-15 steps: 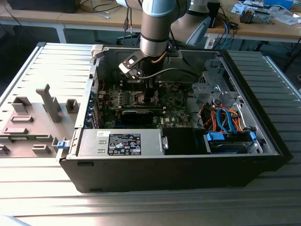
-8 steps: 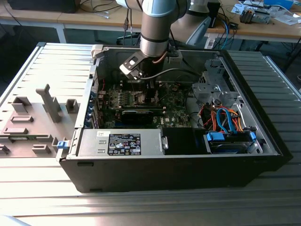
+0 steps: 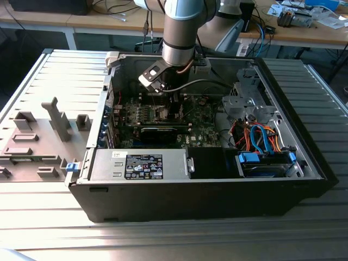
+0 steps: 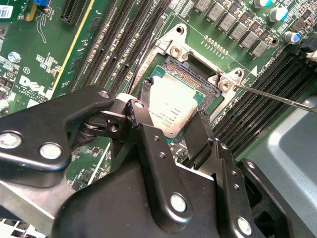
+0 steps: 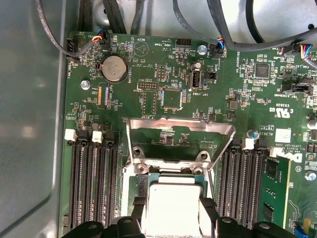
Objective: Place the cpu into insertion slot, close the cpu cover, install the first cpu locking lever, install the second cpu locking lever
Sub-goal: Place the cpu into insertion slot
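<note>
My gripper [image 4: 173, 113] reaches down into the open computer case [image 3: 304, 163] from the arm [image 3: 179, 32]. It is shut on the cpu [image 4: 174, 104], a silver square chip, with one black finger on each of two opposite edges. The cpu [image 5: 173, 203] sits level in or just over the insertion slot [image 4: 192, 68], whose dark pin field shows past the chip's far edge. The cpu cover [image 5: 181, 125], a silver frame with a cut-out middle, stands tilted up and open behind the slot. A thin metal locking lever [image 4: 277, 97] sticks out sideways from the slot's corner.
Long black memory slots [image 5: 91, 178] flank the slot on both sides. A long black card [image 3: 163, 130] lies across the board, the power supply [image 3: 141, 164] sits at the case front, and coloured cables [image 3: 261, 138] fill the exterior view's right. A grey fixture [image 3: 38, 141] lies outside the case.
</note>
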You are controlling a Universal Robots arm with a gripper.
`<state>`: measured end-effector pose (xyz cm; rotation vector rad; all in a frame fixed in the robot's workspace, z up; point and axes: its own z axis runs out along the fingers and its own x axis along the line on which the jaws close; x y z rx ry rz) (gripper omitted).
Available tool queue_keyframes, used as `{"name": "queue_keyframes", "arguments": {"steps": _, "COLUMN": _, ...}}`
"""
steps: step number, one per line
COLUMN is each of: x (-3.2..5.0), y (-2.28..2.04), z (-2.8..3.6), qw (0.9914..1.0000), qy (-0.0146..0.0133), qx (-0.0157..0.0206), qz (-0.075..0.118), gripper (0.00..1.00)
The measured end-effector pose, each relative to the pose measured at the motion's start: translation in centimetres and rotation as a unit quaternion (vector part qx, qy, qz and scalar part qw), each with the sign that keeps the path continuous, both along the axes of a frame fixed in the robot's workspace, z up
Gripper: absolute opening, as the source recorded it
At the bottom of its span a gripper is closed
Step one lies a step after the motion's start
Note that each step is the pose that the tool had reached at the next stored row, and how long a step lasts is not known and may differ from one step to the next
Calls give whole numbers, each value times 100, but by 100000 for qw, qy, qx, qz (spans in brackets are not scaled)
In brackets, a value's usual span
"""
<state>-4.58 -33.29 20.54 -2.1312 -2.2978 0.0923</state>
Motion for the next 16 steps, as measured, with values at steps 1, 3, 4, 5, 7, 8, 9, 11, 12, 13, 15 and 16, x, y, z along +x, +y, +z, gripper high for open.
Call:
{"name": "queue_keyframes", "arguments": {"steps": 1, "x": 0, "y": 0, "z": -1, "qw": 100000, "qy": -3, "qx": 5, "qz": 1, "gripper": 54}}
{"name": "queue_keyframes", "arguments": {"steps": 3, "x": 0, "y": 0, "z": -1, "qw": 100000, "qy": -4, "qx": 1, "qz": 4, "gripper": 56}}
{"name": "queue_keyframes", "arguments": {"steps": 4, "x": 0, "y": 0, "z": -1, "qw": 100000, "qy": 1, "qx": -1, "qz": 9, "gripper": 62}}
{"name": "queue_keyframes", "arguments": {"steps": 5, "x": 0, "y": 0, "z": -2, "qw": 100000, "qy": 3, "qx": -2, "qz": 11, "gripper": 62}}
{"name": "queue_keyframes", "arguments": {"steps": 7, "x": 1, "y": 1, "z": -8, "qw": 100000, "qy": -11, "qx": -40, "qz": 15, "gripper": 62}}
{"name": "queue_keyframes", "arguments": {"steps": 8, "x": 1, "y": 0, "z": -14, "qw": 100000, "qy": -5, "qx": -57, "qz": 14, "gripper": 62}}
{"name": "queue_keyframes", "arguments": {"steps": 9, "x": 1, "y": 0, "z": -27, "qw": 100000, "qy": -4, "qx": -66, "qz": 13, "gripper": 62}}
{"name": "queue_keyframes", "arguments": {"steps": 11, "x": 0, "y": 0, "z": -41, "qw": 100000, "qy": -3, "qx": -71, "qz": 10, "gripper": 62}}
{"name": "queue_keyframes", "arguments": {"steps": 12, "x": 0, "y": 0, "z": -41, "qw": 100000, "qy": 2, "qx": -78, "qz": 9, "gripper": 62}}
{"name": "queue_keyframes", "arguments": {"steps": 13, "x": 0, "y": -1, "z": -41, "qw": 100000, "qy": 9, "qx": -87, "qz": 8, "gripper": 62}}
{"name": "queue_keyframes", "arguments": {"steps": 15, "x": 0, "y": 0, "z": -44, "qw": 100000, "qy": 2, "qx": -73, "qz": 10, "gripper": 62}}
{"name": "queue_keyframes", "arguments": {"steps": 16, "x": 0, "y": 0, "z": -44, "qw": 100000, "qy": -1, "qx": -71, "qz": 8, "gripper": 62}}
